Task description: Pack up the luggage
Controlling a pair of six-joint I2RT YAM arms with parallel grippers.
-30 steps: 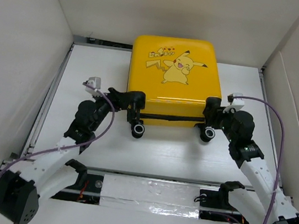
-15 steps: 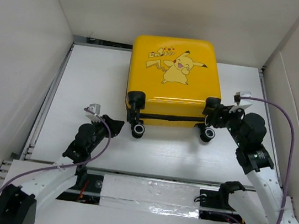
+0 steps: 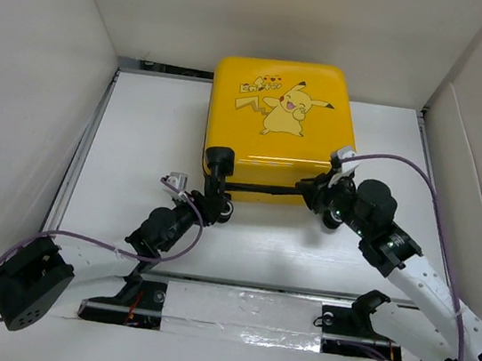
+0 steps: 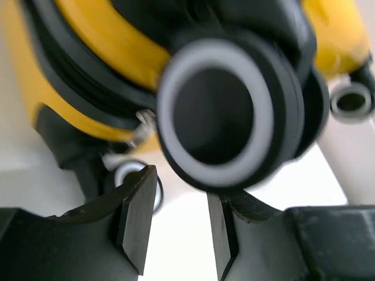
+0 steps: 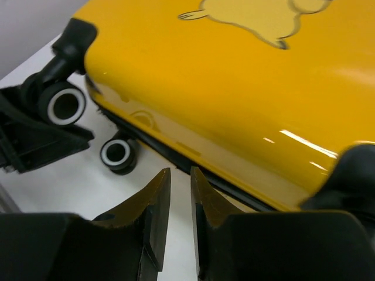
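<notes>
Lying on the table (image 3: 140, 130), top view: the luggage (image 3: 277, 114), a yellow Pikachu suitcase, is closed and flat with its picture side up, at the far middle.
Edges, top view: white walls (image 3: 45, 72) rise at left, right and far. The luggage's far side sits close to the far wall. Bare table shows to its left and right and along a near strip.
Axis, top view: the luggage is nearly square. Its wheeled end faces near and Pikachu's head points far, so its length runs near to far.
Left gripper (image 3: 214, 202), top view: low at the near-left corner; its opening cannot be told from here.
Right gripper (image 3: 313, 193), top view: at the near-right corner, just beside the near-right wheel (image 3: 336, 214).
Left wrist view: the left gripper (image 4: 176, 234) has its fingers a narrow slot apart with nothing between them. A blurred black caster (image 4: 217, 117) with a grey ring looms just past the tips; whether they touch cannot be told. Yellow shell lies behind it.
Right wrist view: the right gripper (image 5: 180, 216) shows a slim, empty gap. Its tips point at the dark seam (image 5: 176, 149) under the yellow lid of the luggage (image 5: 234, 88). Two ringed wheels (image 5: 64, 105) sit at the left.
</notes>
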